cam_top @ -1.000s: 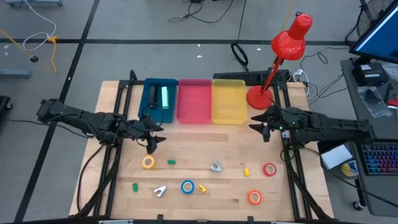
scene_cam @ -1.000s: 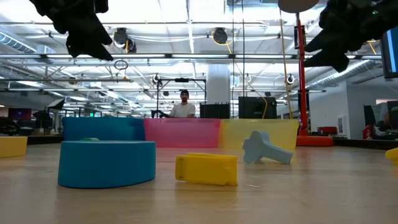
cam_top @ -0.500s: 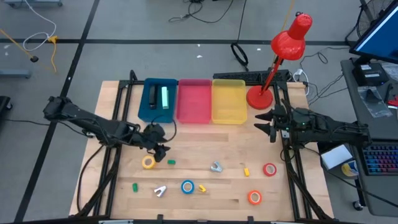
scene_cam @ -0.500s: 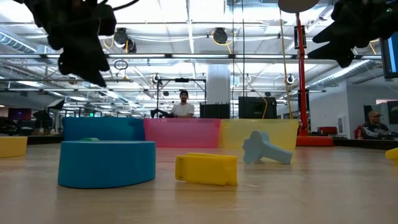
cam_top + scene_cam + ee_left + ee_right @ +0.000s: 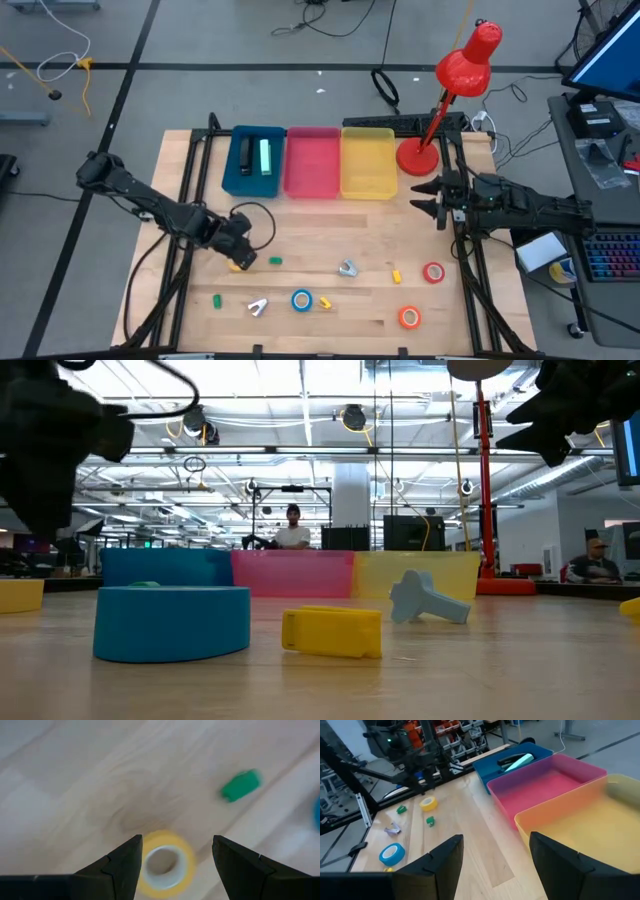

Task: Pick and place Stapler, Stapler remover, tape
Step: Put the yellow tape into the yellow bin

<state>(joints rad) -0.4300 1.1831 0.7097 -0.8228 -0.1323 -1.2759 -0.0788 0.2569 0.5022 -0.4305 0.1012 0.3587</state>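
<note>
Over the wooden desk (image 5: 330, 225) the left arm reaches low, its left end effector (image 5: 175, 865) open, fingers either side of the round yellow tape roll (image 5: 162, 865), at nine o'clock from a small green piece (image 5: 241, 785); at three o'clock the right end effector (image 5: 432, 198) hovers open, empty

No text, label, brand, number or sign can be read in any of the views.
</note>
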